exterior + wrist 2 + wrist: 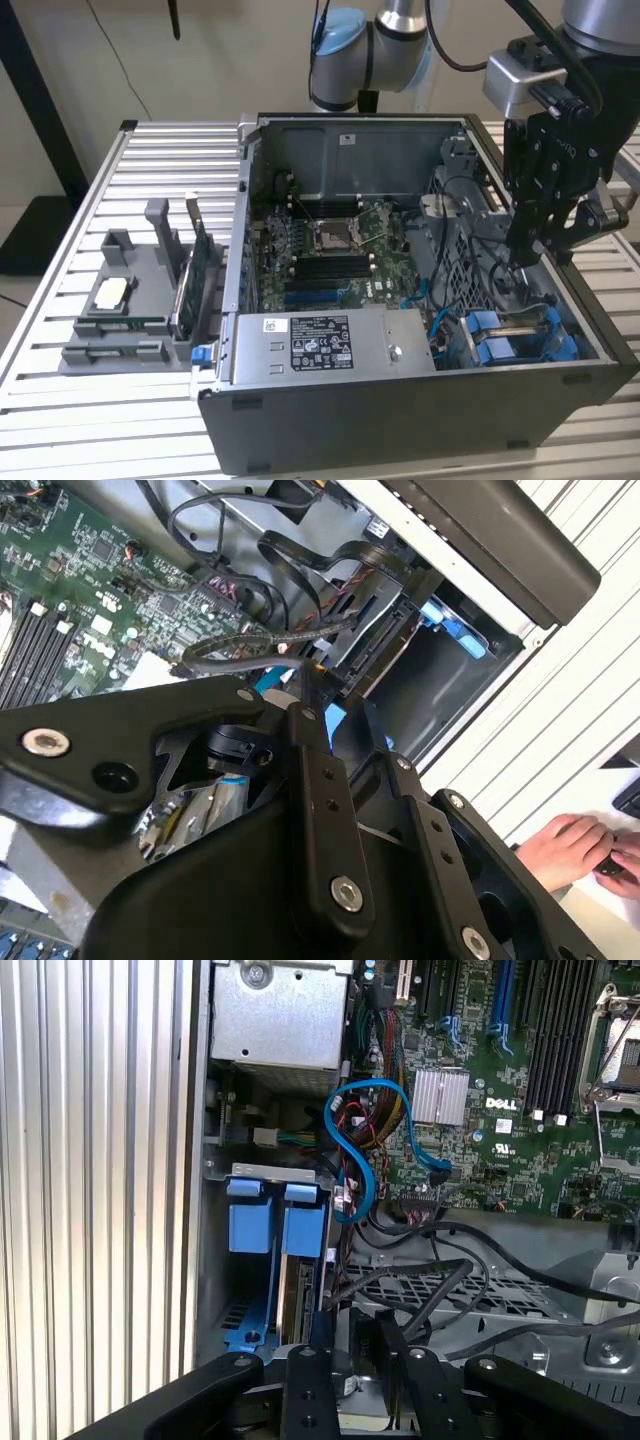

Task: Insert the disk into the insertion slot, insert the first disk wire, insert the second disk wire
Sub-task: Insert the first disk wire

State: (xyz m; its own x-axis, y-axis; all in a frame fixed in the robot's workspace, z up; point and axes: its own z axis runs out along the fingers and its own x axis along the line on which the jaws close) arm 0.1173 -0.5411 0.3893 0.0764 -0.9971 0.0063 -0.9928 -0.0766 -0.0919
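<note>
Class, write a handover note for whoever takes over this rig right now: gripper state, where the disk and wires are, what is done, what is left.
Gripper: down inside the open case, beside the drive bay; its grasp cannot be told.
Disk: in its blue carrier, standing in the bay slot, apparently seated.
Wires: a blue cable loops above the motherboard; black wires cross the metal cage next to the gripper.
Done: disk insertion, as far as it shows.
Left: both disk wires; neither is seen plugged into the disk.
</note>
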